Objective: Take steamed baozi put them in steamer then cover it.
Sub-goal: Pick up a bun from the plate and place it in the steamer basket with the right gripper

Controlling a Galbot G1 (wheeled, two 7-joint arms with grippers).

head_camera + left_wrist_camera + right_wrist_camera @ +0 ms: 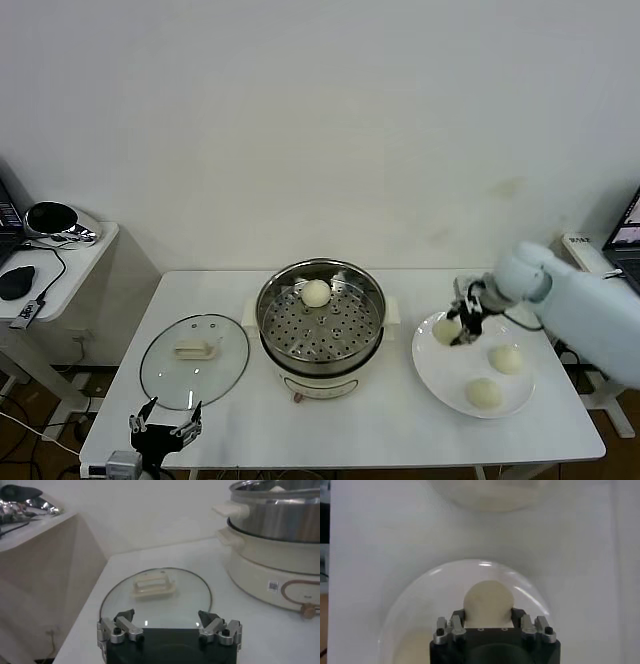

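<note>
Soft dough is my worry. My right gripper (488,616) has its jaws closed on a baozi (487,600) over the plate (440,385) by the worktop's right edge. Squeeze harder and it squashes; looser, it drops. Left gripper (166,621) waits, jaws wide, near the cover (150,596).

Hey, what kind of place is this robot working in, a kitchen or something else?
Probably a lab or test room rather than a real kitchen: a plain white table against a bare white wall, an electric steamer on the table, and a side desk with cables and a mouse.
</note>
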